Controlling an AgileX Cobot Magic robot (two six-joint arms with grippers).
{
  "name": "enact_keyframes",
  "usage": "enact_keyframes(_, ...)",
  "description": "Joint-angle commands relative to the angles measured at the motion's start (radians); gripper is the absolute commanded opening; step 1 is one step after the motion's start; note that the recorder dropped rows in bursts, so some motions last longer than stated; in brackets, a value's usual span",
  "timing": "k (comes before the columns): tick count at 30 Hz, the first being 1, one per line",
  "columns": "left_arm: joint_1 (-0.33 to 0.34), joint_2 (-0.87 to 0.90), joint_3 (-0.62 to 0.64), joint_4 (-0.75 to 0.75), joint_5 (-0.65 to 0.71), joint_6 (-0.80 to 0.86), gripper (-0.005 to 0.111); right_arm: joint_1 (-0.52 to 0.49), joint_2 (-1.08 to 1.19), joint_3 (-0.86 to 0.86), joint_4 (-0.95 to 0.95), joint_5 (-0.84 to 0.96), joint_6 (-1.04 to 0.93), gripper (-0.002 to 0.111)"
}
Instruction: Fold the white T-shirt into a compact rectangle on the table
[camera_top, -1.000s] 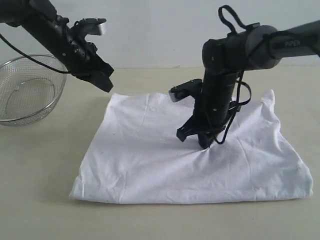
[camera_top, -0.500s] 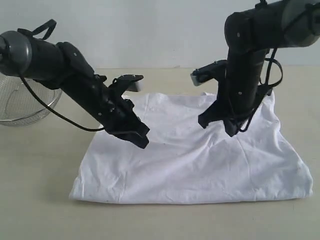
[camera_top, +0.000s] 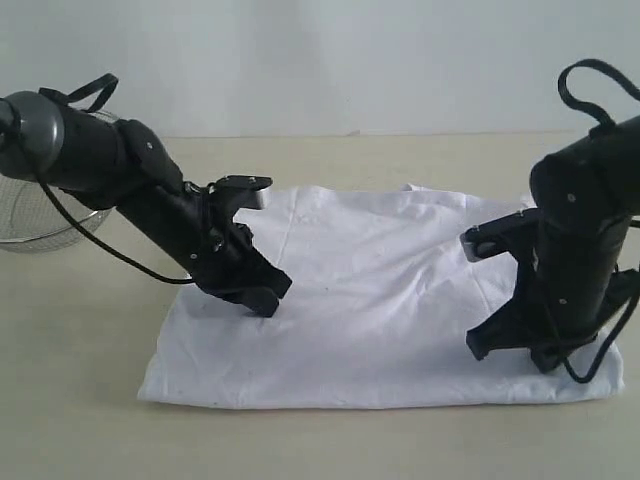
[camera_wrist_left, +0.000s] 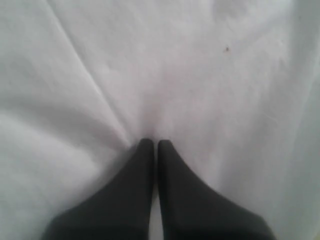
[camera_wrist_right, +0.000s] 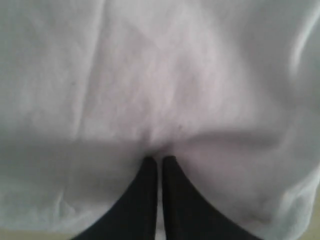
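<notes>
Two clenched grippers are pressed tip-down onto the white T-shirt (camera_top: 380, 290): left gripper (camera_wrist_left: 155, 144) near its left edge, right gripper (camera_wrist_right: 159, 160) near its right front corner.

Robotics lab bench — plain beige table (camera_top: 80, 400), blank white wall (camera_top: 350, 60), left arm (camera_top: 170, 215) and right arm (camera_top: 580, 240).

The white T-shirt (camera_top: 380, 300) and a wire basket (camera_top: 25, 215) lie on the table (camera_top: 80, 420).
</notes>
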Motion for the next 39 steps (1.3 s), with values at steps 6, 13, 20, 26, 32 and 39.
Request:
enact_keyframes(6,-0.006,0.010,0.109,0.003,0.004,-0.011,0.005,-0.003,0.011,0.124,-0.033,-0.171,0.055,0.000)
enact_keyframes(13,-0.006,-0.010,0.188,-0.011,0.001,-0.011,0.005,-0.003,0.016,0.214,-0.033,-0.136,0.108,0.000)
enact_keyframes(20,-0.006,-0.125,0.287,-0.015,-0.029,-0.004,0.005,-0.003,0.016,0.291,-0.015,-0.125,0.121,0.000)
enact_keyframes(26,-0.006,-0.187,0.312,-0.008,-0.053,0.001,0.005,-0.003,0.016,0.327,-0.015,-0.097,0.146,0.000)
enact_keyframes(32,-0.006,-0.199,0.312,-0.008,-0.089,0.001,0.005,-0.003,0.016,0.342,-0.001,-0.087,0.156,0.000)
enact_keyframes(39,-0.006,-0.199,0.308,-0.050,-0.151,0.001,0.005,-0.001,0.004,0.342,0.001,-0.212,0.153,0.000)
